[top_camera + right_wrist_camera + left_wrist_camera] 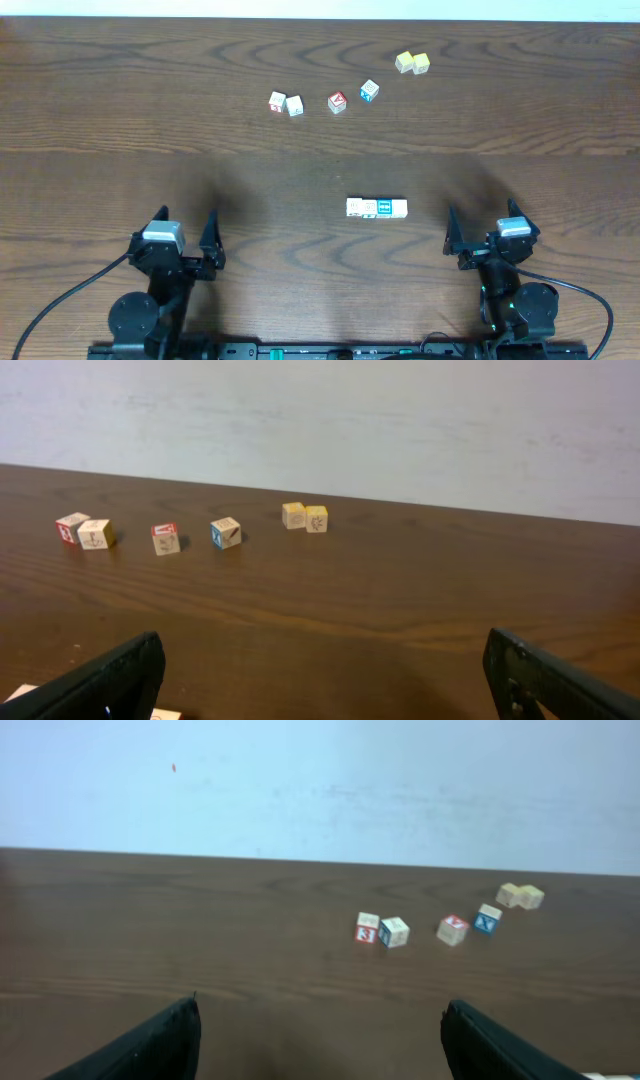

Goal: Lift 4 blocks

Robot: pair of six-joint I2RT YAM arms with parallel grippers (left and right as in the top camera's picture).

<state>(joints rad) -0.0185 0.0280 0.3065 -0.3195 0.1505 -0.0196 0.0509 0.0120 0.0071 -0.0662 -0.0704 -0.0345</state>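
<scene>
Four blocks lie in a tight row at the table's middle: three have cream faces and one is bright blue. My left gripper is open at the near left, well apart from the row. My right gripper is open at the near right, a short way from the row's right end. In the left wrist view the left gripper has only bare wood between its fingers. The right gripper is likewise empty in the right wrist view, where cream corners of the blocks peek in at the bottom left.
Along the far side lie two yellow cubes, a pale-blue cube, a red-faced cube and a white pair. The same cubes show in the wrist views, for instance the yellow cubes. A pale wall runs behind the table.
</scene>
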